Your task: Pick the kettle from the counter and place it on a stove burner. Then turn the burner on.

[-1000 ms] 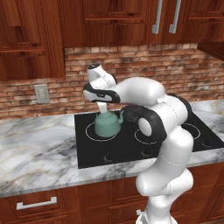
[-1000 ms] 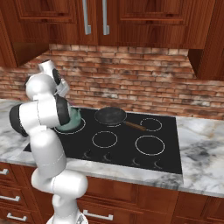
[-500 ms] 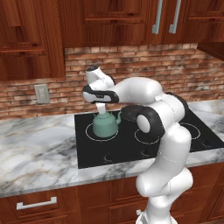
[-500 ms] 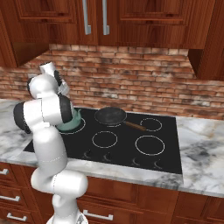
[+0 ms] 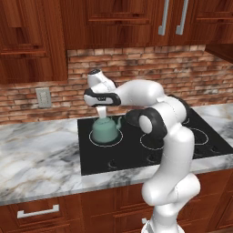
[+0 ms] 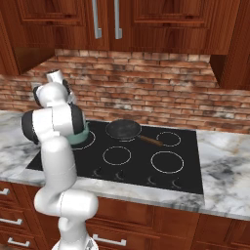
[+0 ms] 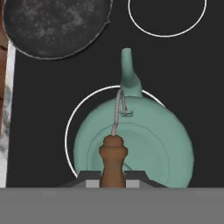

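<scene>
The teal-green kettle (image 5: 105,132) hangs upright just above the black cooktop's left rear burner ring (image 5: 93,141), spout pointing right. From above, the kettle (image 7: 144,144) covers most of that white circle (image 7: 69,127), and its brown handle grip rises toward the camera. My gripper (image 5: 102,112) hangs straight down over the kettle. Its fingertips (image 7: 89,181) sit tight against both sides of the brown grip, so the gripper (image 7: 113,179) is shut on it. In the right base view my arm hides most of the kettle (image 6: 79,140).
A dark frying pan (image 6: 123,130) with a brown handle rests on the rear middle of the cooktop (image 5: 136,152), close to the kettle's spout. Small control marks (image 6: 119,175) line the cooktop's front edge. Marble counter (image 5: 36,154) flanks both sides. The brick wall stands behind.
</scene>
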Available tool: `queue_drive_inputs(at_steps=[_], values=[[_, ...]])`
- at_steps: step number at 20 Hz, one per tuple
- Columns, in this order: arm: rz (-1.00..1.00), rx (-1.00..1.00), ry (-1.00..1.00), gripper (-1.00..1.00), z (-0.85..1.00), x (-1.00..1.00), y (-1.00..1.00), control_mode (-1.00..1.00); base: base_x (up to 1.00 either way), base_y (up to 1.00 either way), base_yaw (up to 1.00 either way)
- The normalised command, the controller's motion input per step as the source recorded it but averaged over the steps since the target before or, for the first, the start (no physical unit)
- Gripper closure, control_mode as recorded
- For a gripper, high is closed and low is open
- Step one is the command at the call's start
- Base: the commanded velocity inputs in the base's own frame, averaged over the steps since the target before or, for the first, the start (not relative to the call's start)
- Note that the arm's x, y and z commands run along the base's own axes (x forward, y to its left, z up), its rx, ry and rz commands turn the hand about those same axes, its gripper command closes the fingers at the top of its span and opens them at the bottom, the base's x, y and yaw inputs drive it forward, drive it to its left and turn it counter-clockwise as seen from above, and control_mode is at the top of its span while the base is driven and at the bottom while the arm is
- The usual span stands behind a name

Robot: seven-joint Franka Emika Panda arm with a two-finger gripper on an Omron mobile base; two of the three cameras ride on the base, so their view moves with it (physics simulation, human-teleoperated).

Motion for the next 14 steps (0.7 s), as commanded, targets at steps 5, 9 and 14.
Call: queue_drive_inputs(at_steps=[5, 9, 14], values=[[0.0, 0.08, 0.0, 1.0, -0.32, 0.05, 0.0, -1.0, 0.0, 0.0, 0.0], [0.0, 0.02, -0.02, 1.0, -0.23, 0.05, 0.0, -1.0, 0.0, 0.0, 0.0], [0.0, 0.0, -0.02, 1.0, -0.06, 0.0, 0.0, -1.0, 0.0, 0.0, 0.0]])
